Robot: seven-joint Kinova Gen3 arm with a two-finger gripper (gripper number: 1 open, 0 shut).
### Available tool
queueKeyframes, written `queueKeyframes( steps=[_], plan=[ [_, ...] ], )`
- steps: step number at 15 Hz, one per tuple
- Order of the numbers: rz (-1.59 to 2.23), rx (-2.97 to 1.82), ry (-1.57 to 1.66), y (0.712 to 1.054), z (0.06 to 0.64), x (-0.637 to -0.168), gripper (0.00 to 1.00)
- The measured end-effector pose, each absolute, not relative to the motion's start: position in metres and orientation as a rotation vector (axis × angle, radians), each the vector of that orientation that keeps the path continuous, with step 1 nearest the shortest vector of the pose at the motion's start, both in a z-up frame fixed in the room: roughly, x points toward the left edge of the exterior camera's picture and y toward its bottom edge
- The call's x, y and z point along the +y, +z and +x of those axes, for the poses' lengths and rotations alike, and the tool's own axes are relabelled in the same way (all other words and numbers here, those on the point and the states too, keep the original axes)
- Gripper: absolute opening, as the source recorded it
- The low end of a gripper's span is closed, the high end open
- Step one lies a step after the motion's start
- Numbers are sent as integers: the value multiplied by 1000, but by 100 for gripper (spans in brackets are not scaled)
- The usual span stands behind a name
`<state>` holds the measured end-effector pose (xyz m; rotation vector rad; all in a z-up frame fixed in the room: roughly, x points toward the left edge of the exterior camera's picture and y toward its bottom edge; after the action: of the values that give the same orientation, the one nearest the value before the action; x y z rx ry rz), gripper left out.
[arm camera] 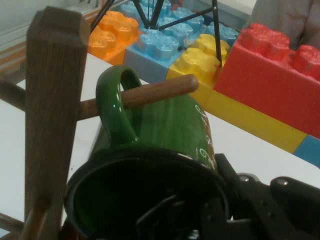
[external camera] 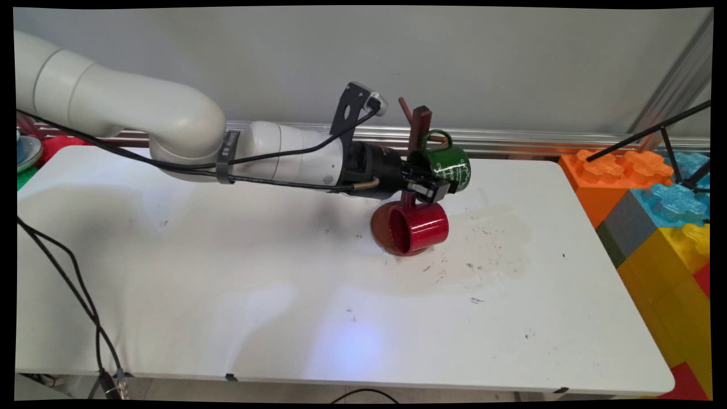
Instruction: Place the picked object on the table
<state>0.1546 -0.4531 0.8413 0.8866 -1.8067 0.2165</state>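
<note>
At the desk's (external camera: 227, 295) far side, your pincer (external camera: 434, 184) is gripping the green mug (external camera: 448, 165) by its rim, fingers closed on the wall. You are seeing its handle looped over a peg of the wooden mug tree (external camera: 420, 122); a red mug (external camera: 423, 226) is hanging just below.

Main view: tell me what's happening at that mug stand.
The white arm reaches across the white table to a wooden mug tree. Its gripper is at the rim of a green mug, one finger inside. The mug's handle is looped over a peg. A red mug hangs lower on the same tree. Big toy bricks are stacked beside the table.
</note>
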Motion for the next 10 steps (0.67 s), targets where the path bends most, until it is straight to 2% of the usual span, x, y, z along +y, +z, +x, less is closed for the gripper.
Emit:
queueKeyframes(
  steps=[10],
  plan=[
    [842,-1744,172,862,153,-427,0]
  ],
)
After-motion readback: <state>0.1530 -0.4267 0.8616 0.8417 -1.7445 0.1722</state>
